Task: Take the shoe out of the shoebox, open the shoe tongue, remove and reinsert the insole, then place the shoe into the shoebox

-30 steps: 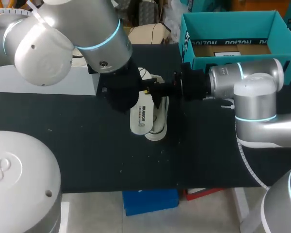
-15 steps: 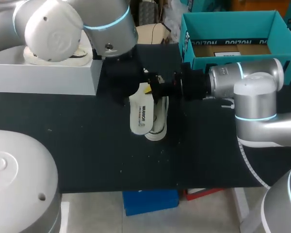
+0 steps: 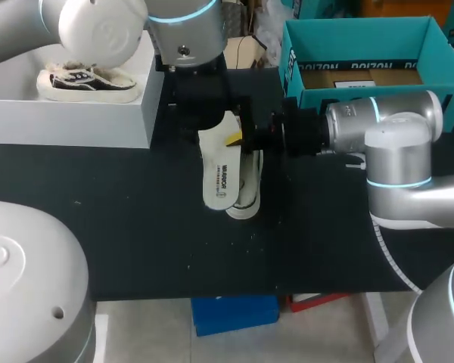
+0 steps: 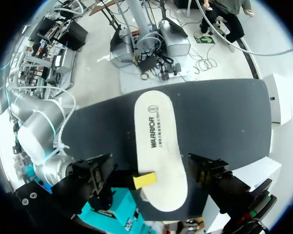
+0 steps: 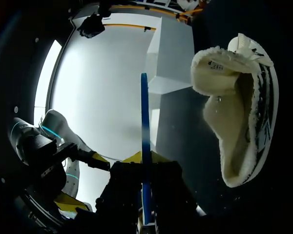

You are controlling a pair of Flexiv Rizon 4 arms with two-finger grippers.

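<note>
My right tool (image 5: 144, 157) is clamped on the far end of the insole (image 3: 221, 175), with one yellow tip on the printed face. From my right wrist I see the insole edge-on between the two tips. My left tool (image 5: 84, 179) hangs above that same end with its fingers well apart, and I cannot see them touching anything. The insole is held clear of the desk (image 3: 136, 219). It partly covers the shoe (image 3: 250, 195), which lies on the desk just below, its fleece-lined opening showing from my right wrist. The white shoebox (image 3: 76, 125) stands well apart on my left.

I judge the insole to be out, so putting it back in is the step in hand. The shoe is loose on the desk and will probably skid if pushed, so I should bring my left tool down to pin it at the collar or hold the tongue back. Then I would tip the insole's free end down into the opening and slide it forward at a shallow angle. The fleece will likely drag and the insole may buckle, so I should go slowly and let go only once it lies flat.
</note>
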